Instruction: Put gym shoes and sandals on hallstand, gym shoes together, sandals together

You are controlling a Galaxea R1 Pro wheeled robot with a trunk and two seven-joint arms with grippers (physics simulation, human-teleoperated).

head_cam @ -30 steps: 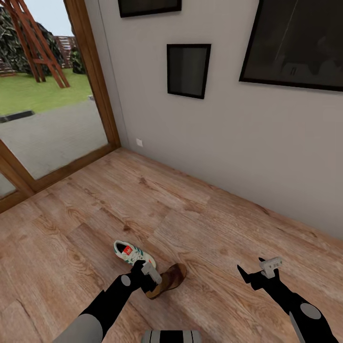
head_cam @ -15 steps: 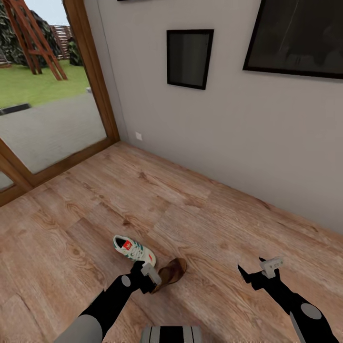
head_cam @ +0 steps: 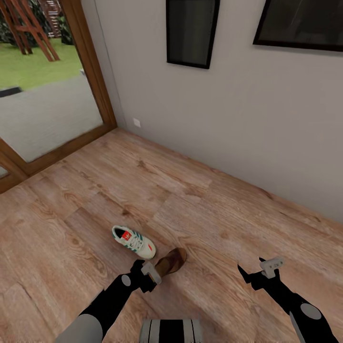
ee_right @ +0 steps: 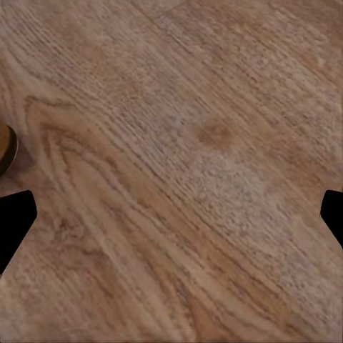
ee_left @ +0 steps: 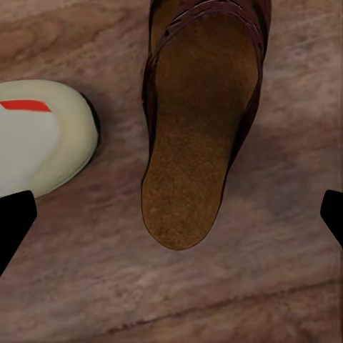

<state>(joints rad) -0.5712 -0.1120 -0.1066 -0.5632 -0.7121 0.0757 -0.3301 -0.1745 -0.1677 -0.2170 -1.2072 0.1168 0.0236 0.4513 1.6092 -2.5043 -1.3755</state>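
One gym shoe (head_cam: pixel 133 240), white with green stripes and a red patch, lies on the corridor floor (head_cam: pixel 200 209). Just right of it lies a brown sandal (head_cam: pixel 170 261). My left gripper (head_cam: pixel 145 278) hangs open over the sandal's near end. In the left wrist view the sandal (ee_left: pixel 193 136) runs between the spread fingertips (ee_left: pixel 14 221), with the gym shoe's rounded end (ee_left: pixel 43 136) beside it. My right gripper (head_cam: pixel 252 269) is open above bare planks to the right; its fingertips (ee_right: pixel 332 214) hold nothing. The hallstand is out of view.
A grey wall (head_cam: pixel 228 119) with dark framed pictures (head_cam: pixel 190 31) runs along the back. At the left, a wood-framed glass door (head_cam: pixel 95 71) looks onto a yard. Plank flooring stretches around both shoes.
The whole picture has shifted up, so the camera has moved. The sandal now shows more fully beyond my left gripper. Both grippers stay open.
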